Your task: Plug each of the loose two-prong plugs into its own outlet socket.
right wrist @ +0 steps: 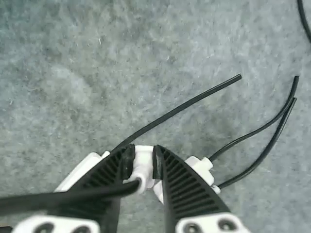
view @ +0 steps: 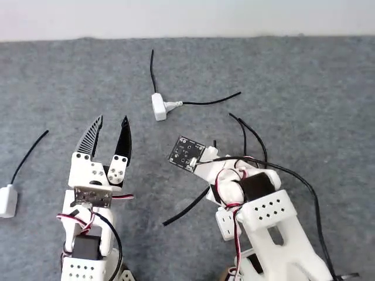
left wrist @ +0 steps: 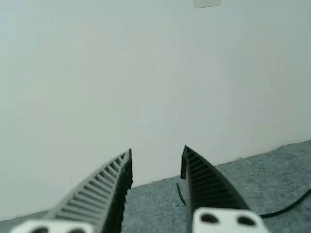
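A white plug (right wrist: 145, 169) is sitting pinched between the narrow jaws of the right gripper (right wrist: 142, 154), low over the grey carpet (view: 304, 76), with black cords (right wrist: 194, 102) trailing beside it. A second white plug (view: 159, 107) is lying farther back, and a white outlet socket is lying far to the left. The left gripper (view: 112, 121) is hanging with its jaws wide, holding nothing.
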Tool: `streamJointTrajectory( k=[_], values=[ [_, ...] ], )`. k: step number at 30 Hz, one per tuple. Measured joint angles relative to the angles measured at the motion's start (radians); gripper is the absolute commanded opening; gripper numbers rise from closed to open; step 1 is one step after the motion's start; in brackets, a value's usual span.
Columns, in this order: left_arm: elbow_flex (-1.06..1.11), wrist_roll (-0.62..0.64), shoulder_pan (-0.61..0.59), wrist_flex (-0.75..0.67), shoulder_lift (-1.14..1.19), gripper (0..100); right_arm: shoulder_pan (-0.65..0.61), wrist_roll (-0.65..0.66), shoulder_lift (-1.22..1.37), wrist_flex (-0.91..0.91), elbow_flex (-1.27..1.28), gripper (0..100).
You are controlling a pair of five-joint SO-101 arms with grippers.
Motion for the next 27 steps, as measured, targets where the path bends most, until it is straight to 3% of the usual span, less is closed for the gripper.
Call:
streamJointTrajectory(
  k=[11,16,23,27],
  values=[
    [0.002,0.000,-0.002,-0.071,0.097,16,0.166,0.396,0.000,0.009,0.006,0.9],
    [0.002,-0.002,0.000,-0.071,0.100,16,0.100,0.390,0.000,0.133,0.006,0.9],
    [0.002,-0.002,0.017,-0.071,0.100,16,-0.064,0.230,0.000,0.275,0.006,0.9],
    [0.002,-0.002,0.014,-0.071,0.100,16,-0.083,0.201,0.000,0.295,0.006,0.9]
  ],
)
